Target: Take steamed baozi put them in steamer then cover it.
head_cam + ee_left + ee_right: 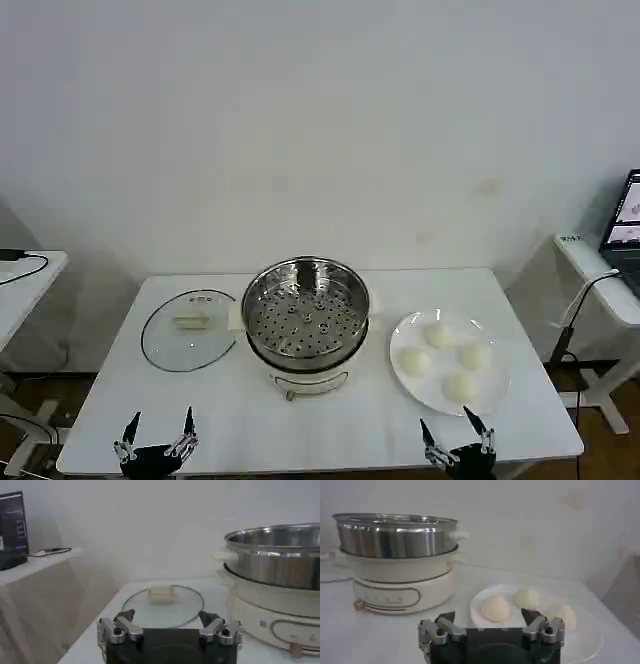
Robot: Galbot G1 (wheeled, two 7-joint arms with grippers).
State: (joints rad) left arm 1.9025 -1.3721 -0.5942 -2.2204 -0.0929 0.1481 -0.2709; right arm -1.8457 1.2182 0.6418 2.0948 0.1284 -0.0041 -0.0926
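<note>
Both grippers, left [157, 440] and right [456, 442], wait with fingers spread at the table's [340, 420] near edge, the empty steamer [305, 310] centered beyond, cover [190, 328] on its left, four baozi [440, 358] plated on its right; squeezing could dent soft buns.

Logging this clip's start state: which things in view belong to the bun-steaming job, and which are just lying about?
Job:
- four steamed baozi on the white plate
- steamer, tray bare
- cover, flat on the table left of the steamer
- left gripper and right gripper, both open at the near edge

Lying about:
- laptop on the side table
- cable on the other side table
</note>
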